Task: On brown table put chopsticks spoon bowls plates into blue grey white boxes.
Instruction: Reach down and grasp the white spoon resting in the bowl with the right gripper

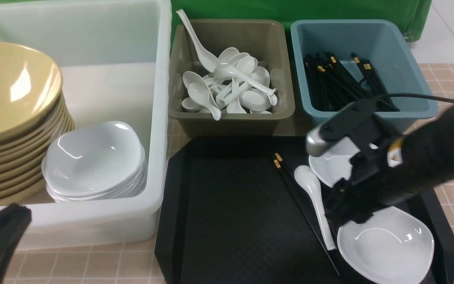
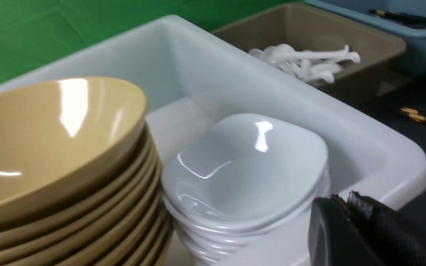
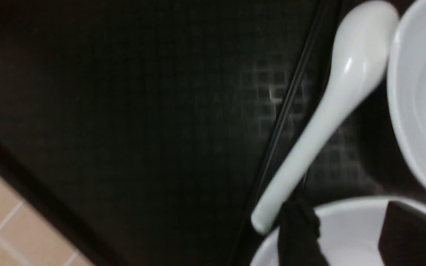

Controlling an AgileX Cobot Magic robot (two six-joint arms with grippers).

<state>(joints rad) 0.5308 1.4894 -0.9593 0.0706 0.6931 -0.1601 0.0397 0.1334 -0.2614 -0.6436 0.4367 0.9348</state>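
Hanging over the near plate (image 1: 392,252) on the tray (image 1: 231,221), the right end effector (image 3: 344,221) stands open, empty; the left end effector (image 2: 338,214) is closed on nothing.

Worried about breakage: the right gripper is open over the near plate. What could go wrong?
The spoon lies with its handle end by the plate rim, just under the open right gripper; closing could catch or flick it into the chopsticks. The glossy plate, if pinched only at its rim, might slip.
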